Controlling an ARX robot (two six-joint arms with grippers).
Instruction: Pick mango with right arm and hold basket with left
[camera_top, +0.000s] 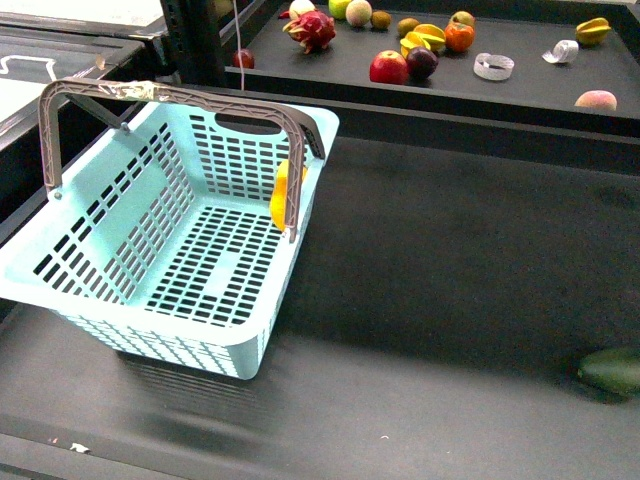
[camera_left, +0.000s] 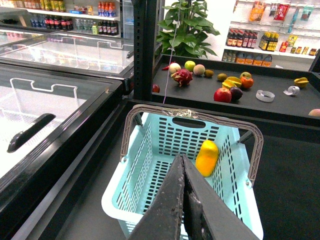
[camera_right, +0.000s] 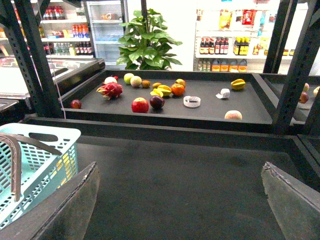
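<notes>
Mango (camera_left: 207, 157) sits inside the basket (camera_top: 120, 190) against its right wall; left gripper (camera_left: 183, 200) hovers short of the basket, fingers pressed together, while right gripper (camera_right: 180, 200) gapes wide, empty

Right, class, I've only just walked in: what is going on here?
Nothing is being held. The plump yellow mango already lies inside the light turquoise slotted plastic basket, against its side wall. The left gripper hangs shut on the near side of the basket, touching nothing. The right gripper is wide open over the dark counter, empty.
</notes>
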